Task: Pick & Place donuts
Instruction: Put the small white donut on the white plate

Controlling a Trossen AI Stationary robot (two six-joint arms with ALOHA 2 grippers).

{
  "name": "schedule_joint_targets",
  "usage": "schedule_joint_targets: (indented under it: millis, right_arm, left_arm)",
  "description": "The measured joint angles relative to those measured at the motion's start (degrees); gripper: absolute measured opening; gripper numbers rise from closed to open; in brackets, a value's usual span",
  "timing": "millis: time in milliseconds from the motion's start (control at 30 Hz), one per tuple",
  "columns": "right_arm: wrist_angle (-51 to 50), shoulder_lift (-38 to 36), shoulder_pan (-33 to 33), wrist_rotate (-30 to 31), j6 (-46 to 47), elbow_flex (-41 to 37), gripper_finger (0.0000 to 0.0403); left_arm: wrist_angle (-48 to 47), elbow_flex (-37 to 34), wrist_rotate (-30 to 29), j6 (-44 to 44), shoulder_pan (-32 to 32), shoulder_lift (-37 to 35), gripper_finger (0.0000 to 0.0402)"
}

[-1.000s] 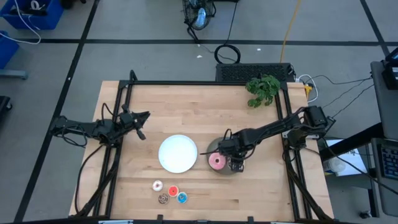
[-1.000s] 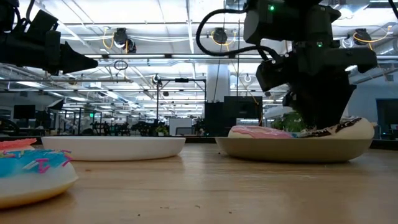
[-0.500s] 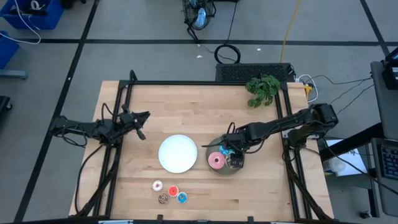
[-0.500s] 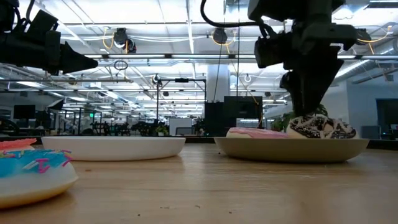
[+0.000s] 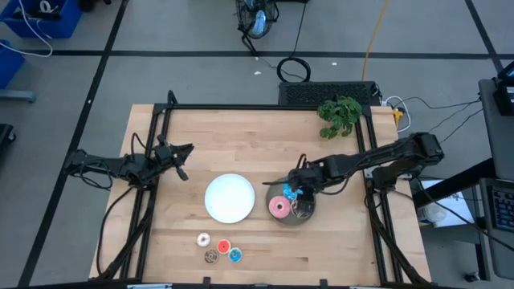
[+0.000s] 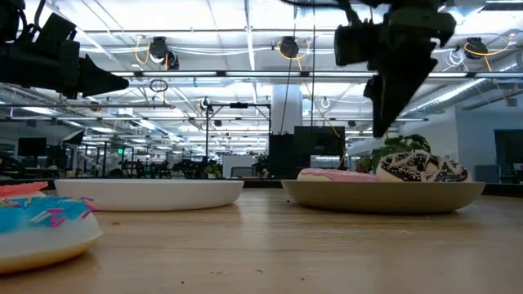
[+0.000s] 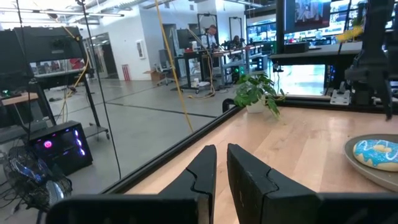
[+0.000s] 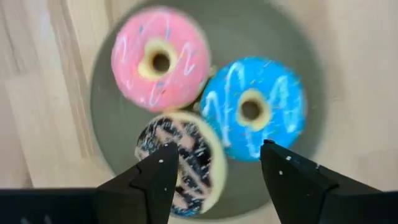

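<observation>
Three larger donuts lie in the grey plate (image 5: 291,218): pink (image 8: 163,59), blue (image 8: 252,109) and brown-sprinkled (image 8: 180,163). My right gripper (image 8: 217,148) hangs open above them, fingers pointing down, clear of all three; in the low view it (image 6: 391,102) stands well above the brown-sprinkled donut (image 6: 421,167). Four tiny donuts sit on the wood near the table's near edge: white-pink (image 5: 203,239), red (image 5: 223,246), brown (image 5: 211,256) and blue (image 5: 235,255). My left gripper (image 5: 181,159) waits slightly open at the table's left side.
A white plate (image 5: 230,197) lies left of the grey plate, nothing on it. A green plant (image 5: 339,114) stands at the far right corner. A black frame (image 5: 241,107) runs along the table's edges. Bare wood lies between the plates and the far edge.
My right gripper has let go of the brown-sprinkled donut, risen clear of the grey plate and drawn slightly toward the far edge. The donut, tilted under the fingers a second ago, still lies tilted in the plate beside the pink and blue ones.
</observation>
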Motion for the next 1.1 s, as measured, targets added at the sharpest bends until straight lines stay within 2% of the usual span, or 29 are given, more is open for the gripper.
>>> schedule_joint_targets:
  millis: [133, 233, 367, 500, 533, 733, 933, 1100]
  right_arm:
    - [0.5, -5.0, 0.0, 4.4, -2.5, 0.0, 0.0205]
    - [3.6, -10.1, 0.9, 7.1, -6.3, -0.2, 0.0181]
    - [13.5, -17.9, 2.2, 7.5, -13.3, -4.2, 0.0114]
    - [24.2, -27.2, 2.7, 7.5, -17.3, -13.5, 0.0025]
    - [27.6, -29.8, 2.7, 7.5, -18.0, -16.6, 0.0013]
    - [52.6, -40.6, 0.3, 7.6, -22.3, -35.4, 0.0006]
    - [65.1, -44.0, -1.1, 7.6, -25.7, -46.9, 0.0002]
    - [74.4, -44.5, -2.4, 7.6, -29.5, -51.9, 0.0001]
  left_arm:
    - [0.0, 0.0, 0.0, -0.1, 0.0, 0.0, 0.0047]
    - [0.0, 0.0, 0.0, -0.1, 0.0, 0.0, 0.0047]
    - [0.0, 0.0, 0.0, 0.6, 0.0, 0.0, 0.0047]
    - [-0.3, 0.0, 0.0, 1.0, 0.0, 0.0, 0.0047]
    - [-0.3, 0.0, 0.0, 1.1, 0.0, 0.0, 0.0047]
    - [-0.3, 0.0, 0.0, 1.4, 0.0, 0.0, 0.0047]
    - [1.0, 0.0, -1.8, 3.4, 0.0, 0.0, 0.0047]
    - [1.6, 0.0, -2.1, 5.1, 0.0, 0.0, 0.0047]
